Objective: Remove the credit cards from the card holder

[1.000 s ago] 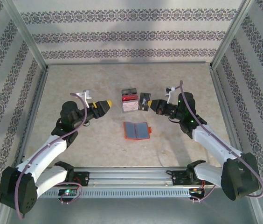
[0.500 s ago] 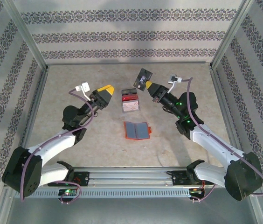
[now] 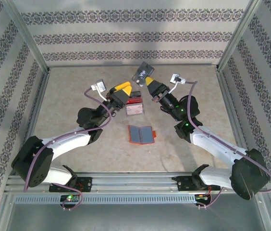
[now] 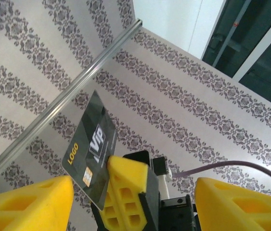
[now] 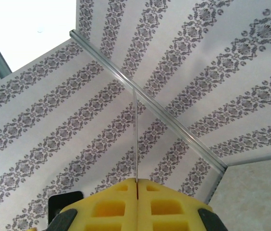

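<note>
Two pincers hover over the far middle of the surface (image 3: 73, 103): my right pincer (image 3: 148, 83) clamps a dark card (image 3: 143, 74) aloft, my left pincer (image 3: 122, 88) gapes wide beside it. Nearer me, the orange card holder (image 3: 141, 135) lies open.

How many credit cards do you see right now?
1 for sure: the dark card pinched in the right gripper. Red and pale contents of the clear tray may be more.

The top camera looks down from above the near edge over the whole table (image 3: 78, 139), while both wrist cameras tilt up, close, at the patterned walls (image 5: 212, 72), all three sharing the raised black card (image 4: 90, 144).
</note>
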Controlling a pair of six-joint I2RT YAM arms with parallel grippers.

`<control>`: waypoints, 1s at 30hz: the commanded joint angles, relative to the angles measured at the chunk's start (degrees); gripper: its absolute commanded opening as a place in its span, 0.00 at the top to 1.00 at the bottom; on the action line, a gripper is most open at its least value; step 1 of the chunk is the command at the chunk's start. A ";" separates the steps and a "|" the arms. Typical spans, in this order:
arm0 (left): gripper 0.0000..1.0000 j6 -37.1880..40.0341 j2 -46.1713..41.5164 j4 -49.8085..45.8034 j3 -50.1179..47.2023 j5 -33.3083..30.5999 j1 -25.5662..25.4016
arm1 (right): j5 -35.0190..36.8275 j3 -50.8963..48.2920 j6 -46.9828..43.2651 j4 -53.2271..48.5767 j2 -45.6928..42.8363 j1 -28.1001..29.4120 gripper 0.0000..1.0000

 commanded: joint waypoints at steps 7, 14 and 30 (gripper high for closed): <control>0.48 -0.76 3.38 4.25 3.80 0.19 -1.58 | 1.30 2.17 1.32 7.31 2.86 1.98 1.00; 0.60 -1.12 4.08 4.25 4.27 -0.19 -1.65 | 1.21 2.17 1.69 7.94 3.34 2.45 1.00; 0.86 -2.00 4.78 4.25 3.97 -1.96 -1.65 | 0.49 1.73 1.64 9.05 3.61 3.42 1.00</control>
